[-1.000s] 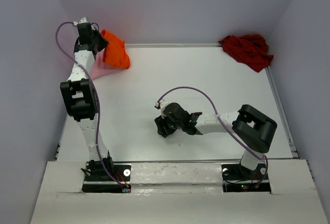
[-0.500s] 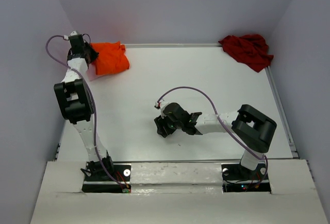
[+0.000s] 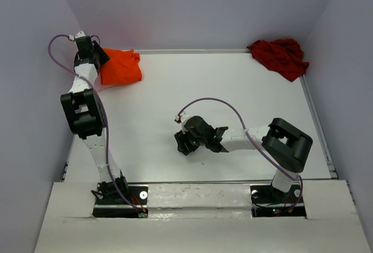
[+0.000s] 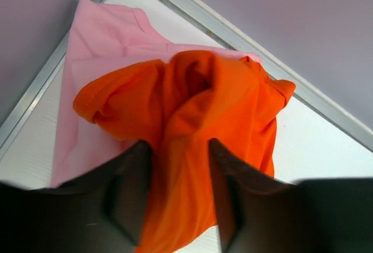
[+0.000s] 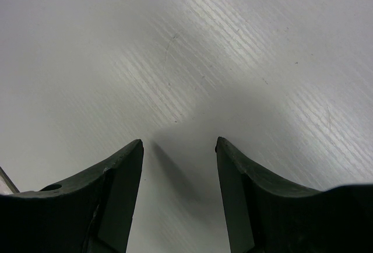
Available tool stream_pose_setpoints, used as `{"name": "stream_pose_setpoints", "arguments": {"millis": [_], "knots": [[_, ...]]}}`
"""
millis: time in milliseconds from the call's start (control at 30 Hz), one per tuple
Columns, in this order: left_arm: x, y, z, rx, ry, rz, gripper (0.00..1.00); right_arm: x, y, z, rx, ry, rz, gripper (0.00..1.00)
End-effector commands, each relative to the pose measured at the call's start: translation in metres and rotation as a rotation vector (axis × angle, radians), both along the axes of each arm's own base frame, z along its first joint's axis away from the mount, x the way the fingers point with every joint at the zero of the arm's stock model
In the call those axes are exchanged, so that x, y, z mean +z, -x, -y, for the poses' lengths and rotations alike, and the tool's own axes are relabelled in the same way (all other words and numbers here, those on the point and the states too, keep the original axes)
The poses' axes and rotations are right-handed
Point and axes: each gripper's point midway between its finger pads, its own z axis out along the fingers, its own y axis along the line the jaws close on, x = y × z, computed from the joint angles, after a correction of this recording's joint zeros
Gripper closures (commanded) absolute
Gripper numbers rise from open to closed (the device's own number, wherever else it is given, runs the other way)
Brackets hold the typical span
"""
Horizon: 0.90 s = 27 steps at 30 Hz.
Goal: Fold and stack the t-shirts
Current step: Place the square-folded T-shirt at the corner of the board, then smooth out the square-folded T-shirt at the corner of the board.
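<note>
stacking: our left gripper (image 4: 178, 148), half-open, straddles bright orange cloth t-shirt (image 4: 227, 107) atop light pink cloth t-shirt (image 4: 99, 31), hold unclear; right gripper (image 5: 178, 142) gapes empty; next, release cleanly

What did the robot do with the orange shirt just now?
The left gripper carried the orange shirt left, slightly toward the near side, and laid it on the pink shirt. Its jaws have spread apart around the cloth, seemingly letting go. The right gripper, open over the table, and the red shirt stayed put.
</note>
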Motion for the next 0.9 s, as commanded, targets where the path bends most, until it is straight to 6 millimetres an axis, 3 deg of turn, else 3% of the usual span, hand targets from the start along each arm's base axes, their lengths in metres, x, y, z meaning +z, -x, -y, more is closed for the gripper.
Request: {"name": "stream_pose_setpoints", "arguments": {"millis": [0, 100, 167, 267, 600, 700, 833, 867], "knots": [[0.018, -0.007, -0.014, 0.02, -0.056, 0.036, 0.4, -0.038, 0.026, 0.023, 0.031, 0.127, -0.092, 0.41], [0.002, -0.001, -0.027, 0.08, -0.083, -0.027, 0.29, -0.039, 0.026, 0.023, 0.031, 0.128, -0.093, 0.41], [-0.004, 0.005, -0.034, 0.109, -0.098, -0.053, 0.28, -0.038, 0.025, 0.023, 0.03, 0.128, -0.091, 0.41], [0.003, 0.01, -0.041, 0.157, -0.115, -0.054, 0.28, -0.038, 0.025, 0.023, 0.03, 0.128, -0.091, 0.41], [0.079, 0.017, -0.042, 0.224, -0.146, 0.065, 0.28, -0.039, 0.027, 0.022, 0.037, 0.127, -0.098, 0.41], [0.093, 0.021, -0.044, 0.244, -0.156, 0.082, 0.28, -0.04, 0.027, 0.022, 0.038, 0.126, -0.099, 0.41], [0.116, 0.023, -0.034, 0.219, -0.128, 0.138, 0.28, -0.04, 0.027, 0.022, 0.038, 0.129, -0.101, 0.41], [0.122, 0.016, -0.022, 0.17, -0.09, 0.18, 0.28, -0.04, 0.027, 0.021, 0.039, 0.128, -0.102, 0.41]]}}
